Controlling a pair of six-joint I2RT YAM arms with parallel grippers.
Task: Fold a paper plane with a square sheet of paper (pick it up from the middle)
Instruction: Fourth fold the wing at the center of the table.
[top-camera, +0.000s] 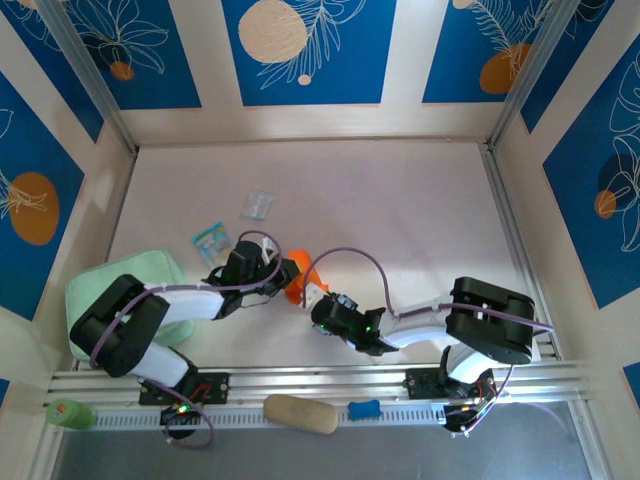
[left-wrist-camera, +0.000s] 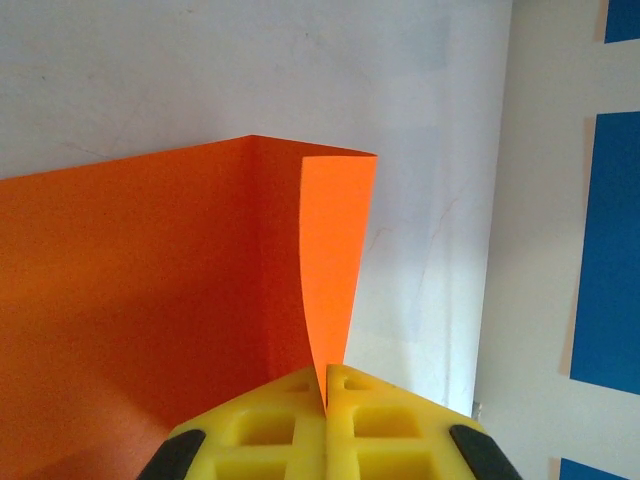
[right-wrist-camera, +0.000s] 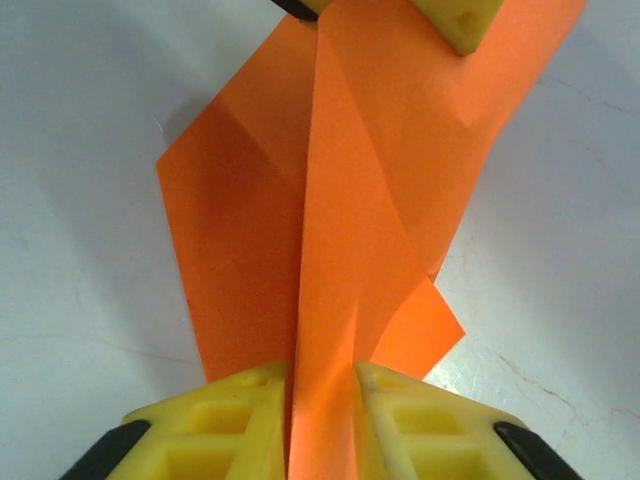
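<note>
Seen from above, the thin bright orange square sheet of paper (top-camera: 299, 280) was a small patch at mid-table, largely hidden between the left gripper (top-camera: 289, 272) and the right gripper (top-camera: 318, 298). The left wrist view showed its yellow fingers (left-wrist-camera: 290, 420) pressed fully together on the thin edge of a raised flap. The right wrist view showed its jaws almost closed, around a standing fold, with creases crossing the sheet. The paper's far end was cut off.
</note>
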